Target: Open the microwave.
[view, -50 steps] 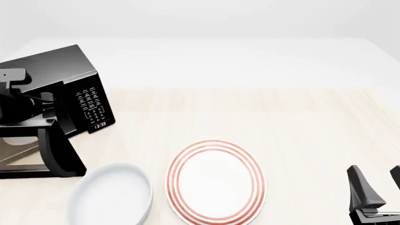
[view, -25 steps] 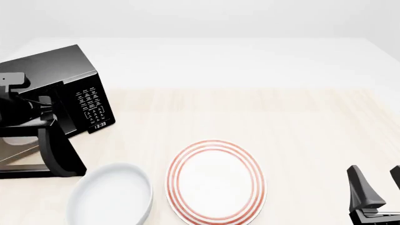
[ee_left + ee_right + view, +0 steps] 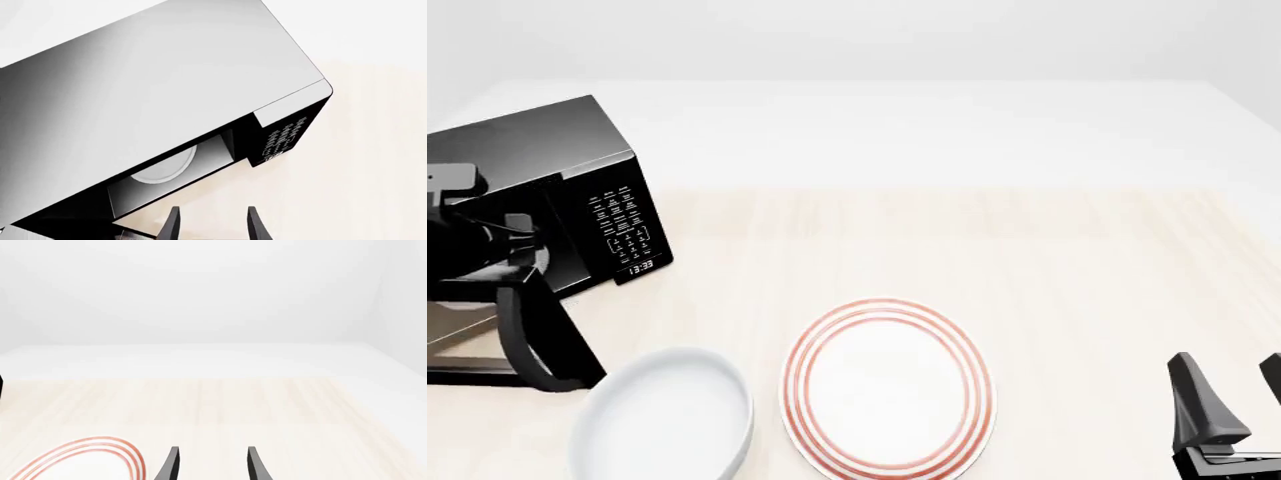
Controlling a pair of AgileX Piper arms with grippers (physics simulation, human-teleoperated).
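Note:
The microwave (image 3: 541, 150) is a glossy black box at the far left of the table, its keypad (image 3: 622, 224) and clock facing me. Its door (image 3: 545, 338) stands swung open toward me, with the curved handle at its outer edge. In the left wrist view the microwave (image 3: 167, 90) shows an open cavity with a white turntable (image 3: 163, 169) inside. My left gripper (image 3: 510, 238) is just in front of the open cavity, above the door. Its fingers are apart and empty in the left wrist view (image 3: 212, 227). My right gripper (image 3: 1232, 405) is open and empty at the front right corner, and shows the same in its wrist view (image 3: 212, 467).
A white bowl (image 3: 665, 415) sits at the front left, just right of the open door. A white plate with red rings (image 3: 888, 388) lies at front centre; its edge also shows in the right wrist view (image 3: 87, 457). The light wood table (image 3: 1028, 260) stretches to the right.
The door has swung a little further open, its outer edge moving left and toward me. My left gripper has shifted slightly left with it. The right arm has not moved.

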